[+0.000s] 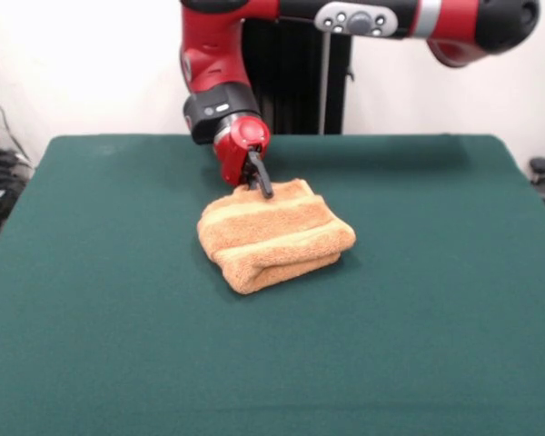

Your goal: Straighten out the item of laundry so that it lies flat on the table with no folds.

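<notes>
we see the towel [274, 236] lying a little behind the middle of the table [118, 318], bunched into a thick folded bundle rather than spread flat. it is orange-tan terry cloth, fluffy, with a paler flat woven band running across its top face, and its near edge is a rounded, rolled fold. the gripper [263, 187] comes down onto the towel's far upper edge, its dark tip touching the cloth there; we cannot tell whether it is pinched on the fabric or parted, since the tip shows only as one narrow dark shape. above it sits a glossy red rounded wrist on the red and black arm [220, 68]. the table is covered in plain, matte dark green felt-like cloth.
</notes>
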`<state>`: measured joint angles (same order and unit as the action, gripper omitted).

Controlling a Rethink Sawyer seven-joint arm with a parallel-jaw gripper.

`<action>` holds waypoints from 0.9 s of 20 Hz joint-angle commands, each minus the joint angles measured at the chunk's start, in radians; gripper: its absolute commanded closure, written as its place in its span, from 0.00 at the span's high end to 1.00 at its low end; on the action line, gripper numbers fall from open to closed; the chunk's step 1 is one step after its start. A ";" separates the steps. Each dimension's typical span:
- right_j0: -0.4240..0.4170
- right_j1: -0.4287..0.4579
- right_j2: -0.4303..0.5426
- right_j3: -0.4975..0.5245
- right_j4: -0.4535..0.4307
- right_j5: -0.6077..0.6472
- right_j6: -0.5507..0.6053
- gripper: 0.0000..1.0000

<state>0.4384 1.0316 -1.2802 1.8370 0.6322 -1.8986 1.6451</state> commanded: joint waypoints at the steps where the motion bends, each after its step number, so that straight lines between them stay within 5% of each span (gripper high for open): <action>1: -0.021 0.070 0.088 -0.285 0.076 -0.020 -0.079 1.00; 18: 0.009 0.069 0.113 -0.265 0.101 -0.006 -0.091 1.00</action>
<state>0.4388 1.0336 -1.2740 1.8360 0.6513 -1.8986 1.6451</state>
